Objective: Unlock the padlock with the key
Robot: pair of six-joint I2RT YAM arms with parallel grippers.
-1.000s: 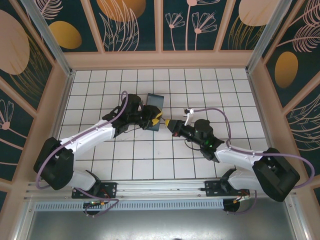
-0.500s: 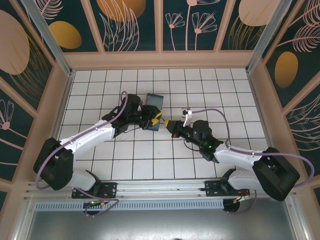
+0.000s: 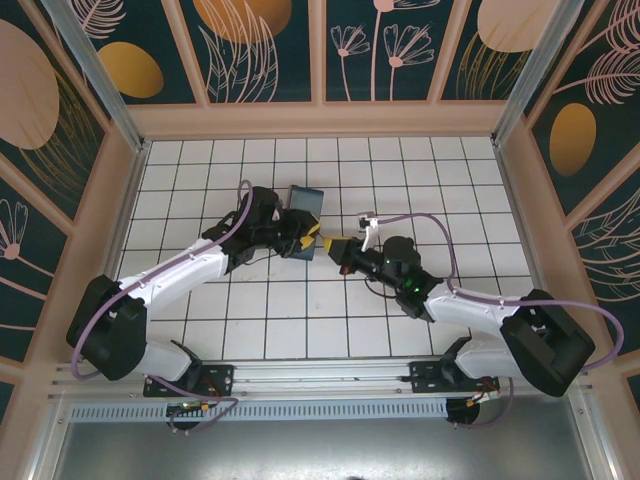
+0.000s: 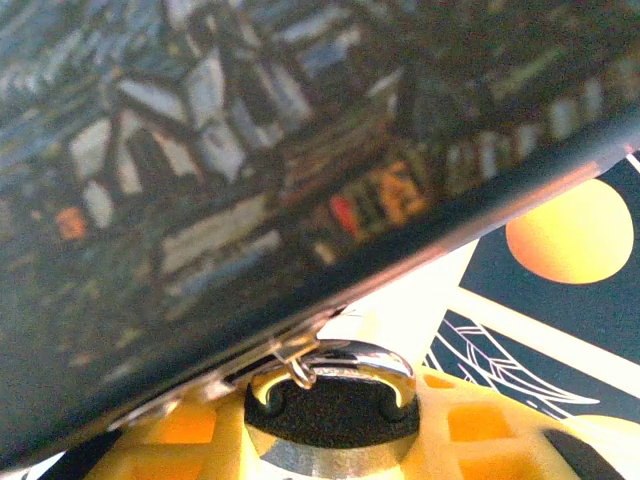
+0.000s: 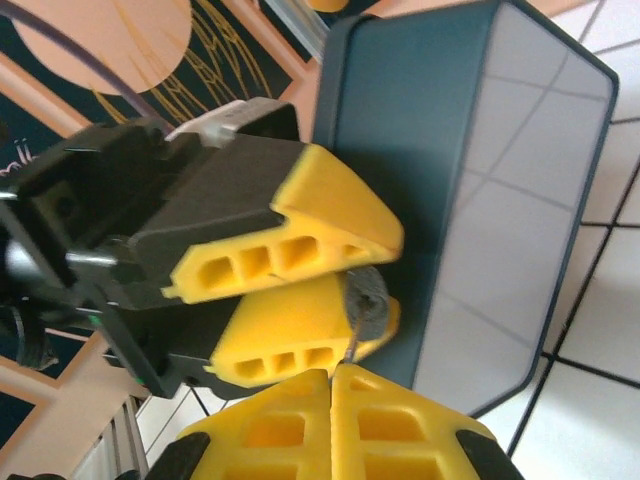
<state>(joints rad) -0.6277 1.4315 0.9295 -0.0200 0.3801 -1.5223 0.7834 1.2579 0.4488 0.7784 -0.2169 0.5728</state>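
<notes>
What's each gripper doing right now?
Left gripper: closed on the padlock.
Right gripper: shut; whether it holds anything cannot be told.

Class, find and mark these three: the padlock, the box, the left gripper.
padlock (image 4: 330,415): left wrist view, middle of its dark body.
box (image 5: 520,180): right wrist view, its pale flat face.
left gripper (image 5: 390,280): right wrist view, midway between the tips of its yellow jaws.

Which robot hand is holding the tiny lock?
The left gripper: the padlock sits clamped between its yellow fingers. The right gripper is pinched shut beside it.
</notes>
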